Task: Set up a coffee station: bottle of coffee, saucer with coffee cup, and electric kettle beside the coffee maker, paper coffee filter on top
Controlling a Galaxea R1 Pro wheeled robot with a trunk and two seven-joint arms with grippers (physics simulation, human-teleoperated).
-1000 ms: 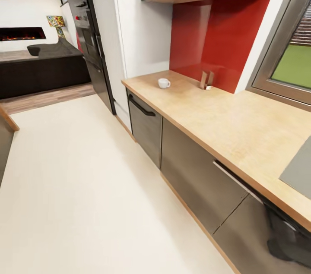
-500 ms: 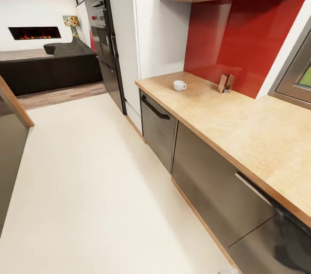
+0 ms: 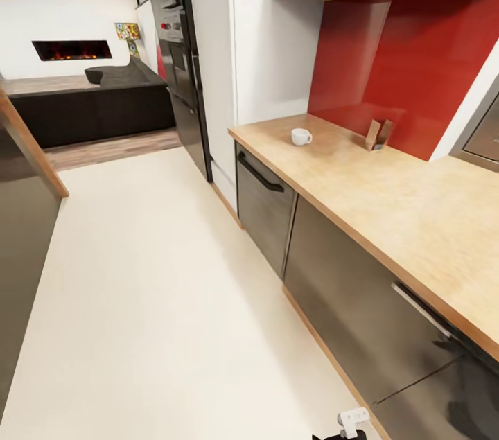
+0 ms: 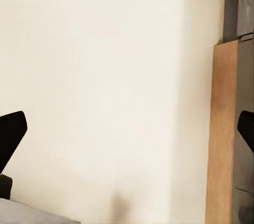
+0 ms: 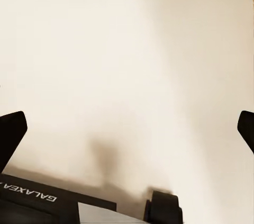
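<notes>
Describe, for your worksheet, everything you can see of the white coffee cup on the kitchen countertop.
The coffee cup is small, plain white and looks ceramic, with a loop handle on the side toward the red backsplash. It stands upright, mouth up, directly on the light wood-look kitchen countertop, near the counter's far end, with no saucer under it. Nothing else touches it; a small wooden holder stands apart by the backsplash. Its contents cannot be made out.

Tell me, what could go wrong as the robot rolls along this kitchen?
The coffee cup sits alone near the far end of the kitchen countertop, so a clumsy reach might knock it off. The base rolls close to the grey cabinet fronts and could scrape them. Both pincers, left and right, hang open over the floor, holding nothing.
</notes>
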